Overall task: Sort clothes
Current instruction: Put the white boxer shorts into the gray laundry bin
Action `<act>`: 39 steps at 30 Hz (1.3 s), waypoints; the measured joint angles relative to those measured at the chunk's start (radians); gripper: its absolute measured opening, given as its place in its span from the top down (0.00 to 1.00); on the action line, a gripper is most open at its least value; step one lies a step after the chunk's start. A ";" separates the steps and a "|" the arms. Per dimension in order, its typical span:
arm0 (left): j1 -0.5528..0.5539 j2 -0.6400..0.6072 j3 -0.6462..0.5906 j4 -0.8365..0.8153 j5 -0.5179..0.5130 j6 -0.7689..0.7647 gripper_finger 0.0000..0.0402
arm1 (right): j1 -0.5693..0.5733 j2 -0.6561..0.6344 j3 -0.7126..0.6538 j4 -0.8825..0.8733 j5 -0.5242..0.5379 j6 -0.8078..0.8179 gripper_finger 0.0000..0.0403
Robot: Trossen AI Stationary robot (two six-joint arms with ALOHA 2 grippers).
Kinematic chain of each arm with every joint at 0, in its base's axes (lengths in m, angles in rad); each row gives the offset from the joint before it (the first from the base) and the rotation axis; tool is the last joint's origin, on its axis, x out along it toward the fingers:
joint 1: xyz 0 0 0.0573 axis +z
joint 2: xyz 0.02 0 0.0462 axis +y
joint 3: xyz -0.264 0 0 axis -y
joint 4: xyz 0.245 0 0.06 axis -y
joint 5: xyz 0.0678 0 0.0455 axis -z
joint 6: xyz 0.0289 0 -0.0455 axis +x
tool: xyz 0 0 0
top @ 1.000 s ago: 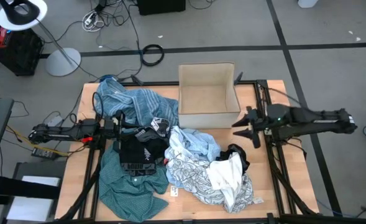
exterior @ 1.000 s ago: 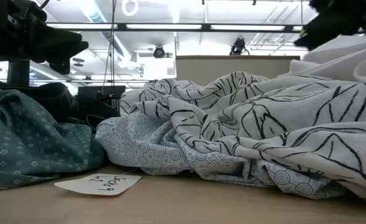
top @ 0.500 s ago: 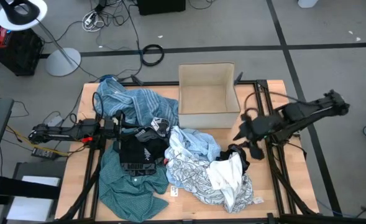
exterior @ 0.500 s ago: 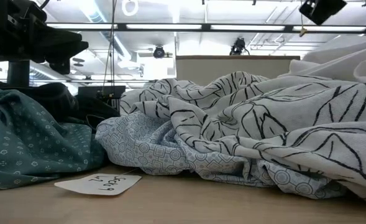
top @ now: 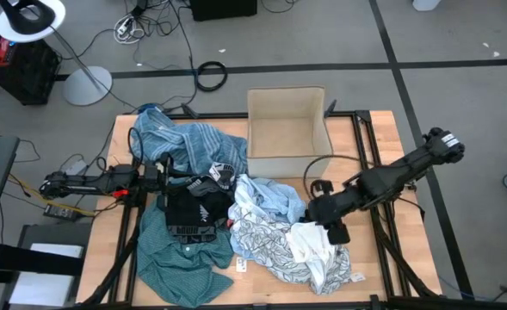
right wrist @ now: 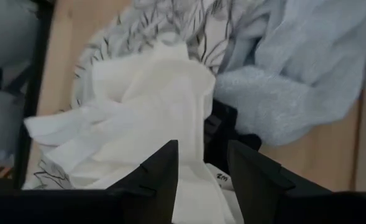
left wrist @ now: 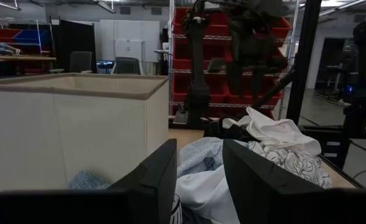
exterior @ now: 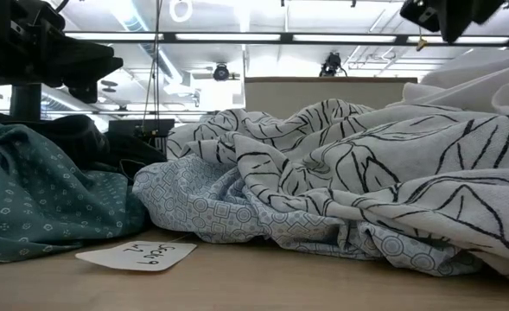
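The clothes lie in one heap across the desk (top: 382, 146), in front of and beside the beige box (top: 287, 131). From left to right the heap consists of: the blue striped cloth (top: 184, 145) at the far left, with the teal shirt (top: 180, 254) nearer the front edge; the black garment (top: 191, 211) between them; the pale blue shirt (top: 270, 198); the white-grey patterned cloth (top: 266, 241); and the white piece (top: 315, 241) bunched on top at the right.

All items are soft, light fabric. They are judged to drape, stretch and drag neighbouring layers when lifted, since the folds overlap. A raised fold or ridge gives the best hold; a flat area is likely to slip.

The left end effector (top: 154, 172) rests at the left of the heap, over the dark fabric, its fingers (left wrist: 155, 171) parted and holding nothing.

The right end effector (top: 320, 211) hangs over the white piece, its fingers (right wrist: 161, 168) apart and empty, straddling a crest of white fabric. That crest is the suitable grasp point: it stands proud of the patterned cloth beneath, so a pinch there is judged to lift the white piece alone.
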 joint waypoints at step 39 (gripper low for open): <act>0.000 0.000 0.000 0.000 0.000 0.000 0.66 | -0.004 0.064 0.000 -0.017 -0.035 0.203 0.81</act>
